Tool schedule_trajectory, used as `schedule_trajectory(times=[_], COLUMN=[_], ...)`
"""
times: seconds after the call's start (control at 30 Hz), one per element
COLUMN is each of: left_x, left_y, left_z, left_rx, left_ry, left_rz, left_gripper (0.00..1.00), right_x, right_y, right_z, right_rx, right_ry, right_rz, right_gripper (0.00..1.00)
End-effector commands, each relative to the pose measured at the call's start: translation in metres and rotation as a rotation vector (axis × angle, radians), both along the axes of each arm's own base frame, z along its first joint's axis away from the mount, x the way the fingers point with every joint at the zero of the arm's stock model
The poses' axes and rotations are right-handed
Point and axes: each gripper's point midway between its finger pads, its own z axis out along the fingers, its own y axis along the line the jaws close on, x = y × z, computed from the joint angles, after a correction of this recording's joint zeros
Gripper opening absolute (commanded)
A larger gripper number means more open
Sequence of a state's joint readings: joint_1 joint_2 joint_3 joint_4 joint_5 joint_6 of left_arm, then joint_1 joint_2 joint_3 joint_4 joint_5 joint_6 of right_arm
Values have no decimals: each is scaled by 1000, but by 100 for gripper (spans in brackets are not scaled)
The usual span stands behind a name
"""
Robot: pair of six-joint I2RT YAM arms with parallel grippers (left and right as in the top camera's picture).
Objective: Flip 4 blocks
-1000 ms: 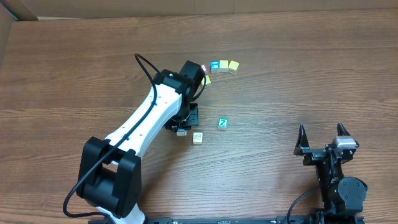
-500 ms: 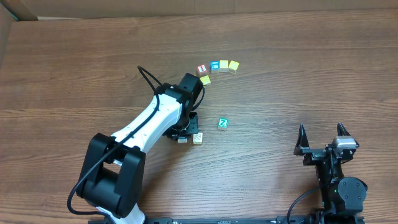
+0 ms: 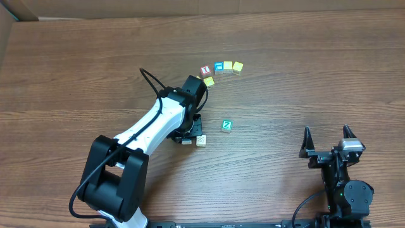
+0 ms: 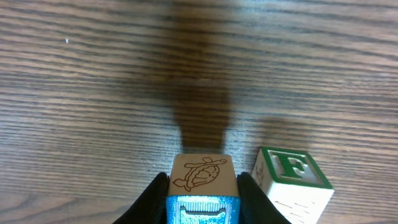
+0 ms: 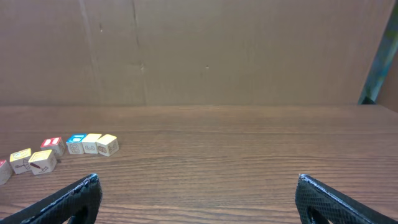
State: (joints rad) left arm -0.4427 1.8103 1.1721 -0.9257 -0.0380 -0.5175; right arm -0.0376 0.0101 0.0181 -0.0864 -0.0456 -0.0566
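left end effector (image 4: 202, 186): stood narrow, hugged the turtle block (image 4: 202, 169) tight on both sides; could not tell if pressing or just clear.
turtle block: sat on the desk (image 4: 93, 74) between the fingers (image 4: 153, 200), blue face up, turtle face toward the wrist camera.
F block (image 4: 291, 180): stood just beside the turtle block, on its right in the wrist view, green F on the side; tightest spot, right next to one finger.
Z block (image 3: 226, 126): lay apart from that pair, toward the right arm's side, free all round.
far row: lined up the red "1" cube (image 3: 205, 70), blue-faced block (image 3: 219, 67) and yellow cubes (image 3: 237, 66) side by side; kept two more yellow cubes (image 3: 209, 81) just in front.
right end effector (image 3: 326, 136): gaped wide, held nothing, sat by the near right of the desk, well apart from every block.
edges/room: kept all blocks well in from every desk edge; left broad bare wood on both sides of the cluster and between it and the right arm.
overhead only: gave the layout; hid most of the turtle block under the left arm.
left wrist only: gave the turtle and F faces and the finger fit.
right wrist only: gave the far row side-on, cardboard wall (image 5: 186, 50) behind the far edge.
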Motion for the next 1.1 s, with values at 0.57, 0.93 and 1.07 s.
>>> schedule_trajectory(times=[0.57,0.93,1.07], left_x=[15,16,-8], left_y=[2,40,50], left_z=[14,44,37], left_rx=[-22,19,62], left_ry=[-56,8,98], left_rz=[37,133,135], left_gripper=[49,4,4], right_x=[0,0,0], right_y=[1,1,1], right_z=[-2,-2,-2], right_rx=[-4,-4,-4], right_ry=[-3,-3,-3], right_rz=[6,6,6], right_gripper=[100,100,100])
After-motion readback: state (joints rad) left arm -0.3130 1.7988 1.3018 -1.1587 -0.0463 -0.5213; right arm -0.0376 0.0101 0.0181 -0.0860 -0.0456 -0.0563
